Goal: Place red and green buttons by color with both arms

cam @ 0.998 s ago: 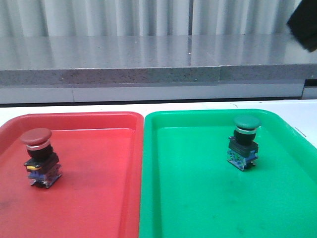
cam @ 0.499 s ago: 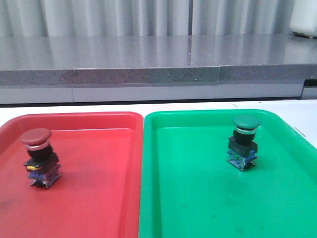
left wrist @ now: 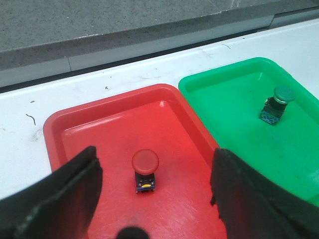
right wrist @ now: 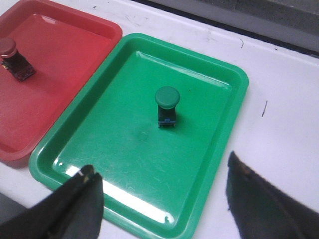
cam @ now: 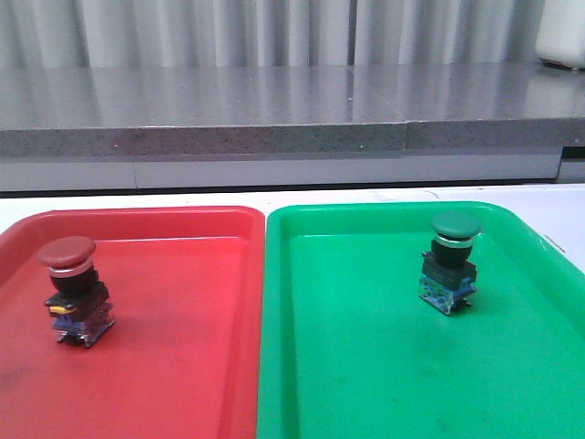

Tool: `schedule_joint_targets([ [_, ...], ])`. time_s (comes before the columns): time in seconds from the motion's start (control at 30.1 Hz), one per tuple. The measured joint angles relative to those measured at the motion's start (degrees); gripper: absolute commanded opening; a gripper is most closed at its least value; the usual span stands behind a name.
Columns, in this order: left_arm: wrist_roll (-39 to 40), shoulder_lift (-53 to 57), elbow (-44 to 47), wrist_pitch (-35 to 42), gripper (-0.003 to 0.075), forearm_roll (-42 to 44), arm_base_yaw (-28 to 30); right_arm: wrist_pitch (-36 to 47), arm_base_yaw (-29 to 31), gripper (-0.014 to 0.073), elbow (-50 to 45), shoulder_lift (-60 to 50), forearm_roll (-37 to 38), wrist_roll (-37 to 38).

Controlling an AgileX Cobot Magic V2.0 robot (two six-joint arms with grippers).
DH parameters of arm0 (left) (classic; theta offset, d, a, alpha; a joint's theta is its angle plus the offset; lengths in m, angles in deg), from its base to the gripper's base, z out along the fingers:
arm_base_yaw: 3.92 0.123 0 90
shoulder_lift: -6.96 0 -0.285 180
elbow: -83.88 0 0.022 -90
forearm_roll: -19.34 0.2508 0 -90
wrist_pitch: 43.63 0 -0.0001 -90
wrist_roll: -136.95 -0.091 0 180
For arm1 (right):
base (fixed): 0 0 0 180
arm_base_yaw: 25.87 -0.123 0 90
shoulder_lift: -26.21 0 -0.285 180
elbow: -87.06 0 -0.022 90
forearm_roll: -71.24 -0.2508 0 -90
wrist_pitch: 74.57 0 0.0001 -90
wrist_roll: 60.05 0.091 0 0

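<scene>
Already the red button [cam: 71, 285] stands upright in the red tray [cam: 183, 366], toward its left side, and the green button [cam: 451, 263] stands upright in the green tray [cam: 366, 366], toward its far right. The two trays sit side by side on the white table [cam: 567, 206], rims touching or nearly so. By the look of it, the sorting is done and each button is in the tray of its own colour.

Neither arm shows in the front view. From the wrist views, the left gripper [left wrist: 154, 199] hangs high above the red tray with its jaws spread wide and nothing between them; the right gripper [right wrist: 164, 209] hangs the same way over the near edge of the green tray, jaws wide apart and empty.

The risk now is small but real. Each button is tall for its narrow base, so I judge it would tip easily if an arm came down again and brushed its cap. A nudge to either tray could also topple or slide a button, since the tray floors look smooth and glossy.
</scene>
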Motion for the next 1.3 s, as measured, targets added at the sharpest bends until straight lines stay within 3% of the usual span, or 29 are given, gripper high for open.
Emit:
schedule_joint_targets([
  [0.2, 0.0, 0.0, 0.0, 0.26, 0.0463, 0.0, 0.0, -0.42, 0.0, 0.0105, 0.0, 0.0, 0.12, 0.0],
  [0.4, 0.0, 0.0, 0.0, 0.34, 0.0463, 0.0, 0.0, -0.86, 0.0, -0.0099, 0.0, 0.0, 0.21, 0.0],
  [0.73, 0.0, 0.0, 0.0, 0.48, 0.0444, 0.0, 0.0, -0.86, 0.0, -0.0108, 0.0, 0.0, 0.21, 0.0],
  [0.83, 0.0, 0.0, 0.0, 0.48, 0.0359, 0.0, 0.0, -0.86, 0.0, -0.0108, 0.0, 0.0, 0.21, 0.0],
  [0.93, 0.0, 0.0, 0.0, 0.48, 0.0202, 0.0, 0.0, -0.86, 0.0, -0.0108, 0.0, 0.0, 0.21, 0.0],
  [1.1, 0.0, 0.0, 0.0, 0.48, 0.0003, 0.0, 0.0, -0.86, 0.0, -0.0108, 0.0, 0.0, 0.21, 0.0],
  [1.3, 0.0, 0.0, 0.0, 0.52, -0.002, 0.0, 0.0, -0.86, 0.0, -0.0108, 0.0, 0.0, 0.21, 0.0],
])
